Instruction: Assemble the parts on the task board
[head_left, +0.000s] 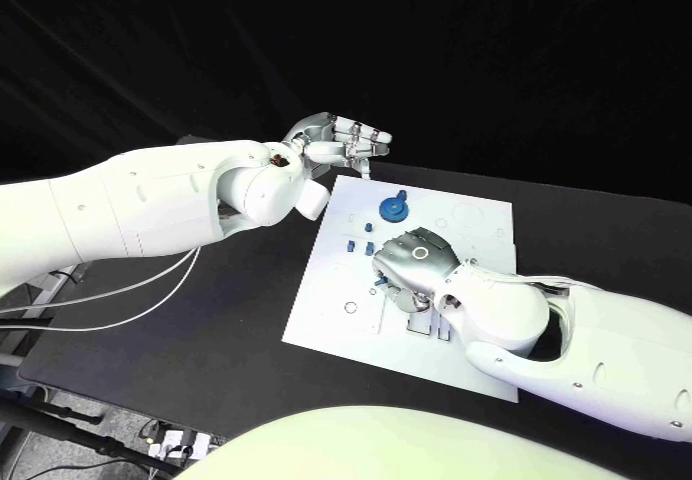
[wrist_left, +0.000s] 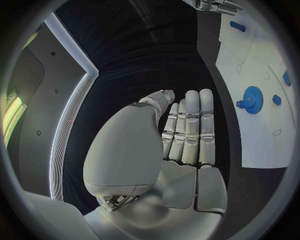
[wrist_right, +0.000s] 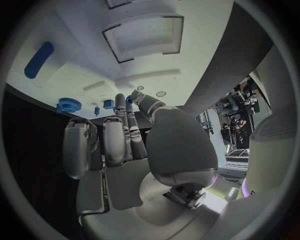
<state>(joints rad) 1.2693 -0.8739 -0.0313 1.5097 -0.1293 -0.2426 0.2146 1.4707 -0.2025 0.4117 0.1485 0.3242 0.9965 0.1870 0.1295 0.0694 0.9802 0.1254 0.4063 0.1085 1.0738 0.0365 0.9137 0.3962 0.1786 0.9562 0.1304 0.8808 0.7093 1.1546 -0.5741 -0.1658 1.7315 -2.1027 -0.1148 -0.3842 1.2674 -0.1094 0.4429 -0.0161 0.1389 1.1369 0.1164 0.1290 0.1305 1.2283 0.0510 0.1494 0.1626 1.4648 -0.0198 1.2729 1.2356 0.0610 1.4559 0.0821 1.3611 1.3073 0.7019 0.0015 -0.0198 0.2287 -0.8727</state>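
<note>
Task board (head_left: 483, 215) on desk (head_left: 216, 330): right hand (head_left: 418, 262) low over small blue parts (head_left: 361, 244), grip unclear — risk of scattering them; left hand (head_left: 335, 138) flat, empty.

The white task board (head_left: 462, 240) lies on the black table (head_left: 188, 330).

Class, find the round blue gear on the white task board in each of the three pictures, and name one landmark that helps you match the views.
Head view: the blue gear sits near the far end of the task board, beyond the right hand.
Left wrist view: the gear lies on the board, off to the side of the left hand.
Right wrist view: the gear sits at the board's edge, beyond the fingertips.
Shared landmark: the white task board.
</note>
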